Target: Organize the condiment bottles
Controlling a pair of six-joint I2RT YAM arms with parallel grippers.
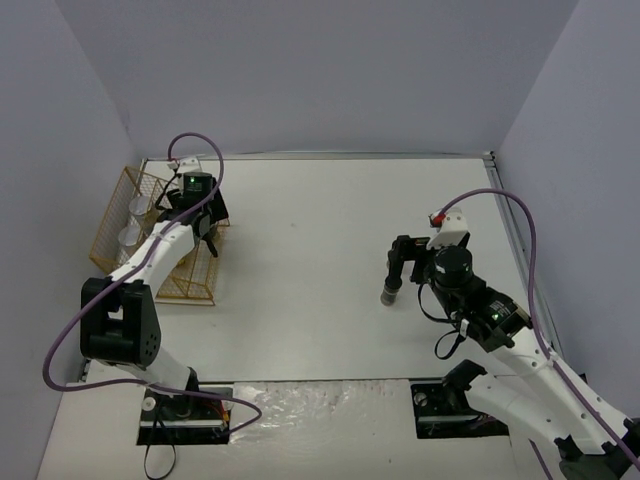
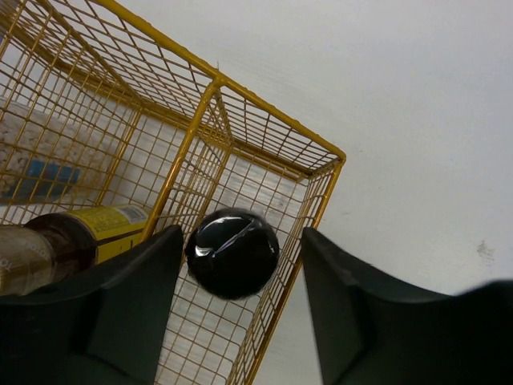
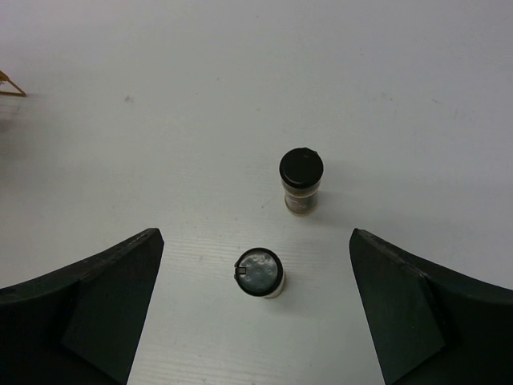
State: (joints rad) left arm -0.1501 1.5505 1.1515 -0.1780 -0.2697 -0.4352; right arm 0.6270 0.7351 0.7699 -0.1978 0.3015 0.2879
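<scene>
In the left wrist view my left gripper is open over the gold wire rack. A short black-lidded jar stands between its fingers, close to the left one. A yellow-labelled bottle and a clear blue-labelled jar sit further left in the rack. In the right wrist view my right gripper is open above a grey-lidded jar, with a black-lidded jar beyond it on the table. The top view shows the left gripper at the rack and the right gripper over one jar.
The rack stands at the table's left edge by the left wall, with two clear jars in its far side. The white table lies between the arms. A corner of the rack shows at the left of the right wrist view.
</scene>
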